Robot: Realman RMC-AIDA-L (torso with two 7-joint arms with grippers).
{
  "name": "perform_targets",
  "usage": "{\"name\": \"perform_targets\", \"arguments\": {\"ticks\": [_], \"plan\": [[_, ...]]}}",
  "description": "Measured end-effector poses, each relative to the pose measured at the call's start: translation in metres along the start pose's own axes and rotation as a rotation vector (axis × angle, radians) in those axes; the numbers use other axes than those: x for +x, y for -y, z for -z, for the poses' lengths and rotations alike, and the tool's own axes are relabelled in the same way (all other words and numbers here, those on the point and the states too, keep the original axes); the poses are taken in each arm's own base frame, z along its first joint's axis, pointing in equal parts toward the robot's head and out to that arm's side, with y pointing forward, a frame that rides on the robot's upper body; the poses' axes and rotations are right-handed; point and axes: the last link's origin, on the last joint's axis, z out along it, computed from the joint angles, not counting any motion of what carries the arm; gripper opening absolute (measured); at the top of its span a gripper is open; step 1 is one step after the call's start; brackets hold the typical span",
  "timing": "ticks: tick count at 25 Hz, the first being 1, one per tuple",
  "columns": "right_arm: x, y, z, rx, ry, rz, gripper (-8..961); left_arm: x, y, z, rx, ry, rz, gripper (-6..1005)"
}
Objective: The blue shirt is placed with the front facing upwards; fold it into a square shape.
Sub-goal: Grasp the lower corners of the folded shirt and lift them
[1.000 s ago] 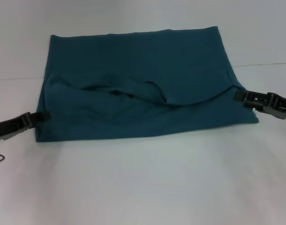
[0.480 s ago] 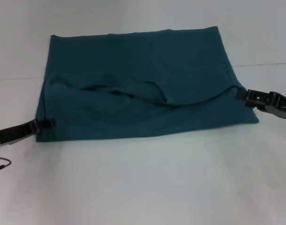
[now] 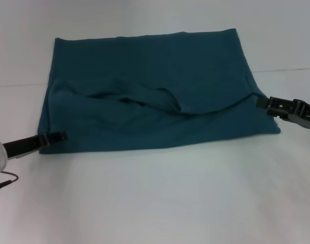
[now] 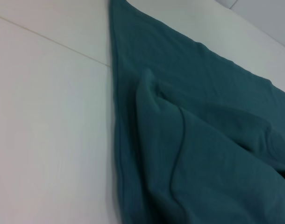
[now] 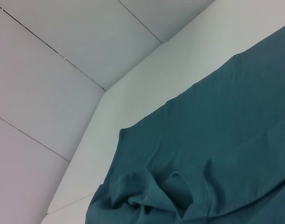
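The blue shirt (image 3: pixel 155 76) lies folded into a broad rectangle on the white table, plain teal side up. A loose, wrinkled flap runs across its middle in a curved edge. My left gripper (image 3: pixel 62 135) reaches in low from the left, its tip over the shirt's near-left corner. My right gripper (image 3: pixel 260 102) sits at the shirt's right edge, where the curved flap ends. The left wrist view shows the shirt's (image 4: pixel 203 116) side edge and a raised fold. In the right wrist view the shirt (image 5: pixel 226 130) fills the lower right, bunched at the bottom edge.
Bare white table (image 3: pixel 160 203) stretches in front of the shirt and on both sides. A thin red and black cable (image 3: pixel 5 180) hangs by my left arm at the lower left. Grey wall panels (image 5: pixel 63 70) stand behind the table.
My left gripper has slid from the shirt's left edge toward its near-left corner. My right gripper has drawn back slightly to the right. The shirt has not moved.
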Motion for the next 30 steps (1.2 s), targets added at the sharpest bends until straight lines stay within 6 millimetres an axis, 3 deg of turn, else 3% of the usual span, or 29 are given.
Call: {"name": "perform_targets", "arguments": {"ticks": [12, 23, 30], "plan": [[0.0, 0.001, 0.003, -0.002, 0.015, -0.012, 677, 0.002, -0.007, -0.003, -0.01, 0.012, 0.033, 523], [-0.001, 0.002, 0.005, -0.004, 0.017, -0.013, 677, 0.004, -0.005, -0.003, 0.009, 0.024, 0.036, 309], [-0.002, 0.001, 0.006, -0.01, 0.003, -0.004, 678, 0.01, -0.006, 0.005, -0.037, 0.052, 0.082, 89]]}}
